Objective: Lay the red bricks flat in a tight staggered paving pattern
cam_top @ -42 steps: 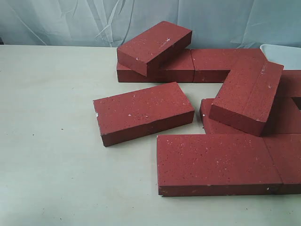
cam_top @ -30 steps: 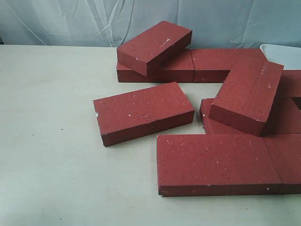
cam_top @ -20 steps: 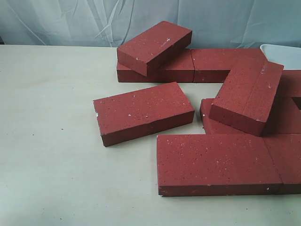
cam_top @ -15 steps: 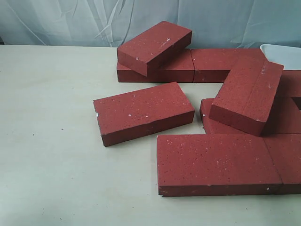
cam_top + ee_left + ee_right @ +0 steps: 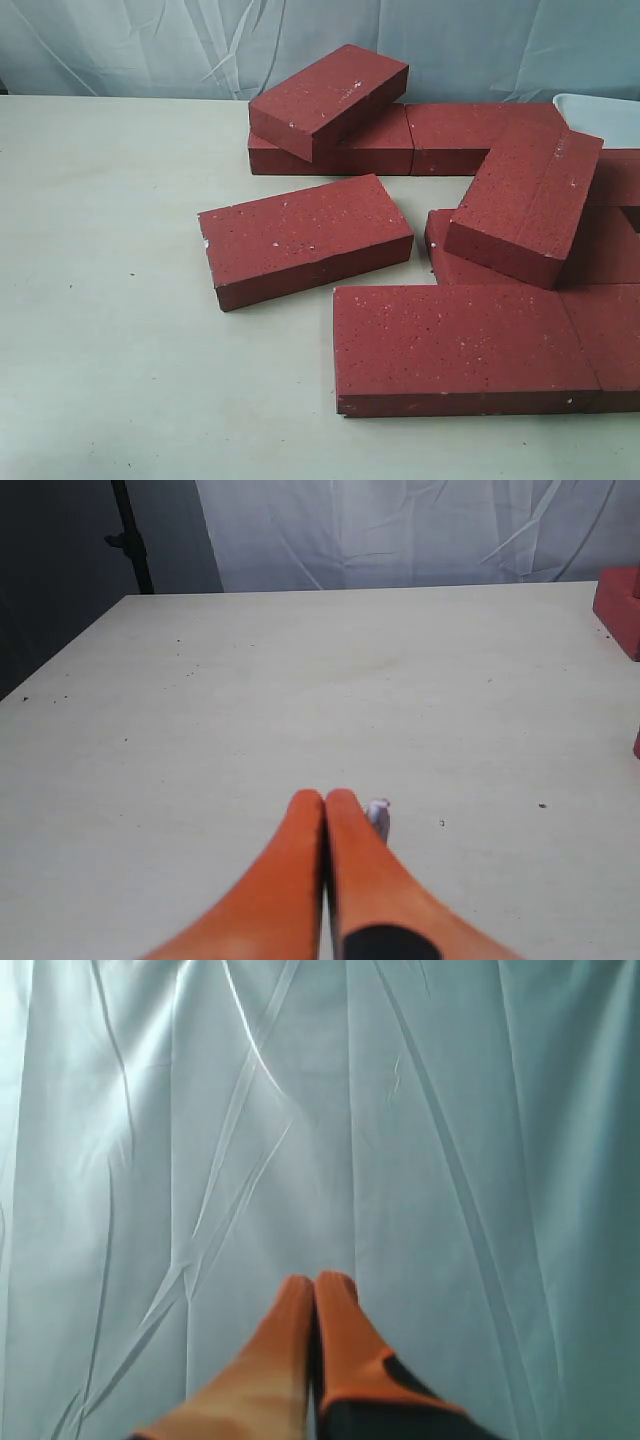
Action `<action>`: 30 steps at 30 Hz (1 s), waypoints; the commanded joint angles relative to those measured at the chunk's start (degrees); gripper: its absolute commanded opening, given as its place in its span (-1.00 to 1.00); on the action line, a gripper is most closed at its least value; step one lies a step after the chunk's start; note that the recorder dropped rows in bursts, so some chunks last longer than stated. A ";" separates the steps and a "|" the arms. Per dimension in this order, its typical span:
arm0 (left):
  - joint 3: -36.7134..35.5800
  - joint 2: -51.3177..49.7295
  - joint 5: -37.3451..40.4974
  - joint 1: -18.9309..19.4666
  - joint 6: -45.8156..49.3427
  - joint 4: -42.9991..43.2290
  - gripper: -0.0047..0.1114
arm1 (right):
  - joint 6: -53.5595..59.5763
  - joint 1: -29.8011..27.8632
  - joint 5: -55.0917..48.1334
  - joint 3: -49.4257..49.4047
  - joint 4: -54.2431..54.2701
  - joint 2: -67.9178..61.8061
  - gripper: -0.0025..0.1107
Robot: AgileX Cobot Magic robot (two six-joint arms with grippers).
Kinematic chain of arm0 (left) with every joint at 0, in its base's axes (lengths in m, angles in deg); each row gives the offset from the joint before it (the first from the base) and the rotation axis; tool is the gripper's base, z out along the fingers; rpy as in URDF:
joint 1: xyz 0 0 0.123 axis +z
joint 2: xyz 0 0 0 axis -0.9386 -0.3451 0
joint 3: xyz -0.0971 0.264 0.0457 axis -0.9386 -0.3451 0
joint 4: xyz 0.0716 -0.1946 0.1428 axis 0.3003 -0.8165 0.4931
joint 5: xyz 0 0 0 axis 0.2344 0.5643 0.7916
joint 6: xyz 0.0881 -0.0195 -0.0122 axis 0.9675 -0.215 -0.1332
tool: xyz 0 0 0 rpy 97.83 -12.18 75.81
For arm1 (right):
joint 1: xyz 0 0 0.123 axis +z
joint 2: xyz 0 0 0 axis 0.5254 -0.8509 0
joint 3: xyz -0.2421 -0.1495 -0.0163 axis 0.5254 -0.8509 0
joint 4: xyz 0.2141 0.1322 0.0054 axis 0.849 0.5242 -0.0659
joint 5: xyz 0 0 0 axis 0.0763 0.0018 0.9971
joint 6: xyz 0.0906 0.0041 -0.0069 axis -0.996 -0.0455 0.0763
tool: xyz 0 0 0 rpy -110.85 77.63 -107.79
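Note:
Several dark-red bricks lie on the pale table [image 5: 110, 330] in the exterior view. One brick [image 5: 305, 238] lies flat and alone, turned askew. A front row brick [image 5: 460, 345] lies flat beside another [image 5: 610, 340]. One brick [image 5: 328, 98] leans tilted on the back row [image 5: 440, 138]. Another [image 5: 525, 200] rests tilted on lower bricks at the right. Neither gripper shows in the exterior view. My left gripper [image 5: 325, 802] is shut and empty over bare table, with a brick corner [image 5: 620, 610] far off. My right gripper [image 5: 318, 1285] is shut and empty, facing the curtain.
A white tray or dish [image 5: 605, 118] sits at the back right behind the bricks. A pale blue curtain [image 5: 150, 45] hangs behind the table. A dark stand [image 5: 130, 535] rises past the table's far corner in the left wrist view.

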 commanded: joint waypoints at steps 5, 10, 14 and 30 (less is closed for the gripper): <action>-0.08 0.35 -0.72 0.05 0.01 0.09 -0.92 | 0.17 -0.39 3.56 -0.12 0.05 0.32 -0.97; -0.08 0.35 -0.72 0.05 0.01 0.09 -0.92 | 0.17 -0.39 2.94 -0.12 0.05 0.32 -0.97; -0.08 0.35 -0.72 0.05 0.01 0.09 -0.92 | 0.17 -0.39 3.70 -0.12 -0.05 0.32 -0.97; -0.08 0.35 -0.72 0.05 0.01 0.09 -0.92 | -9.45 -0.39 -8.30 8.12 2.45 -2.45 -0.97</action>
